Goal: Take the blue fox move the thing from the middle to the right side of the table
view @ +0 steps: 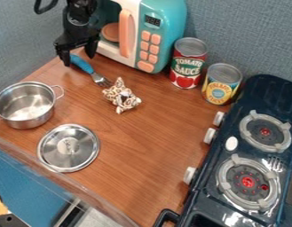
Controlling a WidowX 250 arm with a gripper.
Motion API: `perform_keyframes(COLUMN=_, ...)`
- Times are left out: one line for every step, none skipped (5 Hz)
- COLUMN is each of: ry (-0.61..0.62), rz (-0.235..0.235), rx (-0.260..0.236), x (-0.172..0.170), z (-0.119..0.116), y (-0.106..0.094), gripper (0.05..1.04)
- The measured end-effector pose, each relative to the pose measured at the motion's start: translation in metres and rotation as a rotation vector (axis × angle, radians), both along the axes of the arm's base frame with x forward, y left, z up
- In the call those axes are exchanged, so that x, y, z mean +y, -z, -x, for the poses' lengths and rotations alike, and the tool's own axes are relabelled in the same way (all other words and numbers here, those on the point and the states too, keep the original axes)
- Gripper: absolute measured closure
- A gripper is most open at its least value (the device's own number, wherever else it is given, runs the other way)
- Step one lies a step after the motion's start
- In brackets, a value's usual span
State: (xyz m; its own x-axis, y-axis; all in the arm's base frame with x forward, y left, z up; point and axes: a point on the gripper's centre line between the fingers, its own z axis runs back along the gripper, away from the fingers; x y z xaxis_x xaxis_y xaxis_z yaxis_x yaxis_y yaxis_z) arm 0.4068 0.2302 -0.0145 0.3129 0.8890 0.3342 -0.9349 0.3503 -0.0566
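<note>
My gripper (78,56) is at the upper left, in front of the toy microwave, with its two fingers apart. A fork with a blue handle (82,64) lies on the wooden table; the handle's upper end shows between and just below the fingertips, and whether they touch it I cannot tell. The metal tines point down and to the right, toward a small cream-and-brown spotted animal figure (121,95). No blue fox is seen on the table (151,133).
The teal microwave (163,26) stands right of the gripper, its door shut. Two cans (188,63) stand at the back. A steel pot (25,105) and a lid (68,148) are at the left. A dark toy stove (237,168) occupies the right.
</note>
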Motion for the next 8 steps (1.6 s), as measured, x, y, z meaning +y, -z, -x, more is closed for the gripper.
perform_keyframes(ry=0.011, rz=0.032, rx=0.02, x=-0.003, z=-0.001, y=0.011, gripper=0.118)
perform_keyframes(ry=0.014, rz=0.067, rx=0.012, x=-0.003, z=-0.003, y=0.012, gripper=0.387)
perform_keyframes(ry=0.002, rz=0.067, rx=0.007, x=-0.001, z=0.002, y=0.014, gripper=0.651)
perform_keyframes(ry=-0.001, rz=0.062, rx=0.01, x=-0.004, z=0.009, y=0.011, gripper=0.669)
perform_keyframes(ry=0.012, rz=0.022, rx=-0.001, x=-0.003, z=0.013, y=0.002, gripper=0.669)
perform_keyframes(ry=0.033, rz=-0.044, rx=-0.07, x=-0.005, z=0.016, y=-0.035, gripper=0.669)
perform_keyframes(ry=0.059, rz=-0.101, rx=-0.13, x=-0.01, z=0.02, y=-0.065, gripper=0.669)
perform_keyframes(ry=0.072, rz=-0.116, rx=-0.177, x=-0.023, z=0.024, y=-0.082, gripper=0.669)
